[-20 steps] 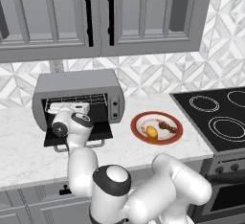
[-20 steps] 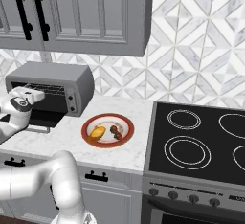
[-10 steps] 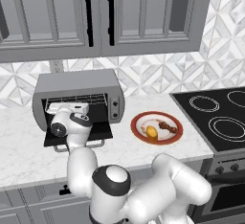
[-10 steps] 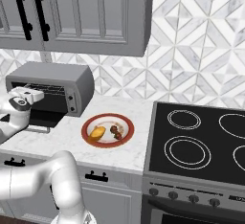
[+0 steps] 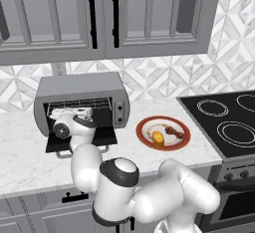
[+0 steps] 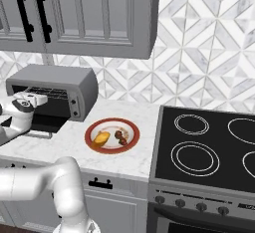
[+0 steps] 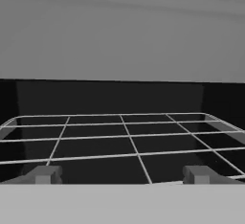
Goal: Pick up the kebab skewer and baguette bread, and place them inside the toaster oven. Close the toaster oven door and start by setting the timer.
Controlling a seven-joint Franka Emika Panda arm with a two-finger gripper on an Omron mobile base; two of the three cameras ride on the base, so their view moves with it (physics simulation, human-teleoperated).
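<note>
The silver-grey toaster oven [image 5: 79, 90] [image 6: 60, 80] stands on the counter with its door [image 5: 105, 136] [image 6: 47, 125] folded down flat. My gripper [image 5: 73, 112] [image 6: 41, 98] [image 7: 122, 175] hovers open and empty at the oven's mouth, above the door. In the hand view the wire rack [image 7: 129, 141] stretches ahead in the black interior, with both fingertips [image 7: 45, 174] low and wide apart. To the right, the yellow-orange baguette bread [image 5: 158, 137] [image 6: 101, 138] and the dark kebab skewer [image 5: 174, 131] [image 6: 121, 136] lie side by side on a red-rimmed plate [image 5: 142, 127] [image 6: 89, 132].
A black stovetop [image 5: 224, 122] [image 6: 209, 147] with ring burners borders the counter on the right. Grey wall cabinets [image 5: 104, 18] hang above the oven. My own arm rises close in front of the counter edge.
My hand has stayed almost in place in front of the oven's mouth. The jaws stay open, and the plate and food have not moved.
</note>
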